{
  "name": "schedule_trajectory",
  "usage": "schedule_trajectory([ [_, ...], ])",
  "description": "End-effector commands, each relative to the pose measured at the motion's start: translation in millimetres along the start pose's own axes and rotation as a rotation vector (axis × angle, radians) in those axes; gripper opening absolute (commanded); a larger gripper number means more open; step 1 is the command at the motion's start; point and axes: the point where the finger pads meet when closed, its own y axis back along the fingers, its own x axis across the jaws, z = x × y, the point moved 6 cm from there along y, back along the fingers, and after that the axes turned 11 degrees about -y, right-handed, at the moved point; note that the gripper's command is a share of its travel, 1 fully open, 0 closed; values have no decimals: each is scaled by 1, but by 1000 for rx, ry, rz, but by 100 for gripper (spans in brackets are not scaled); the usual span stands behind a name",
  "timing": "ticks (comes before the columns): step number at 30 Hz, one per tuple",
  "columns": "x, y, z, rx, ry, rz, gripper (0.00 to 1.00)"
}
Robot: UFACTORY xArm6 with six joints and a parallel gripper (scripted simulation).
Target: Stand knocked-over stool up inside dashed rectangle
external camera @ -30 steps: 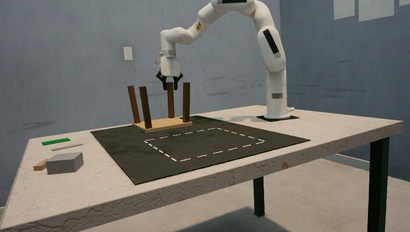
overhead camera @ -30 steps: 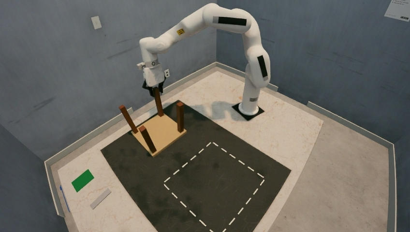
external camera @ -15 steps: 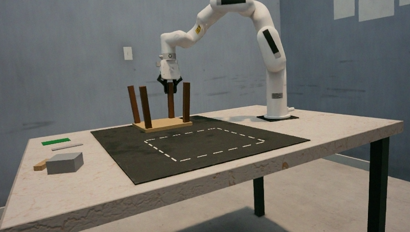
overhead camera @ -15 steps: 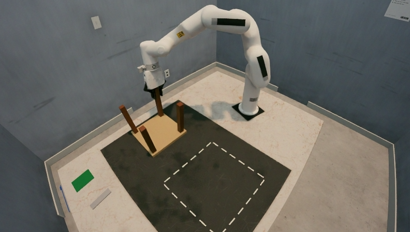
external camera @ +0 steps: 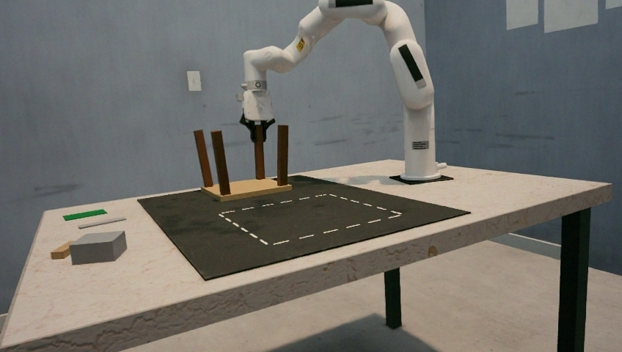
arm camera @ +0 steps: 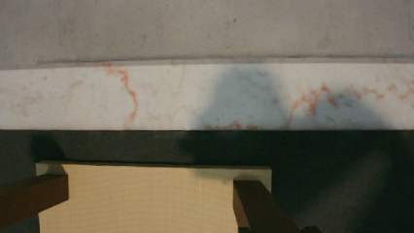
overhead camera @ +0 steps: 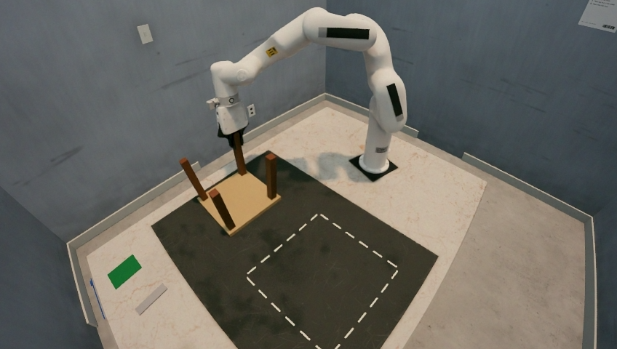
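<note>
While the small stool [overhead camera: 239, 196] with a flat tan wooden seat and four dark brown legs sat upside down on its seat, the white robot arm [overhead camera: 346, 34] reached down over it from above. The stool was on the far left part of the dark grey mat [overhead camera: 303, 267], near the mat's edge. All four legs pointed up. The stool was outside the white dashed rectangle [overhead camera: 322, 278], just beside the far left side of it.

The black gripper [external camera: 259, 130] at the end of the arm was around the top of one leg, the back leg [overhead camera: 239, 155] closest to the wall. Its two fingers were part way closed, one on each side of the leg top. They were moving in on the leg, and I could not tell if they already pressed on it tight. The stool's seat lay flat on the mat.

From the wrist camera, the tan seat [arm camera: 146, 199] showed at the bottom, with one brown leg [arm camera: 259, 209] coming up toward the camera and another leg [arm camera: 31, 196] at the left edge. Past the seat were the mat and the pale marble table top [arm camera: 146, 97].

On the left end of the table [external camera: 305, 279] lay a flat green piece [external camera: 84, 214], a thin grey strip [external camera: 101, 222], a grey block [external camera: 97, 246] and a small tan wooden piece [external camera: 61, 251] touching the block. These were well apart from the stool.
</note>
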Motion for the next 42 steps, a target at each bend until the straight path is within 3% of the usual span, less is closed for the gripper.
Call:
schedule_trajectory([
  [1, -1, 2, -1, 2, 0, -3, 28],
  [30, 0, 3, 1, 7, 0, -4, 28],
  [42, 3, 19, 23, 94, 7, -21, 28],
])
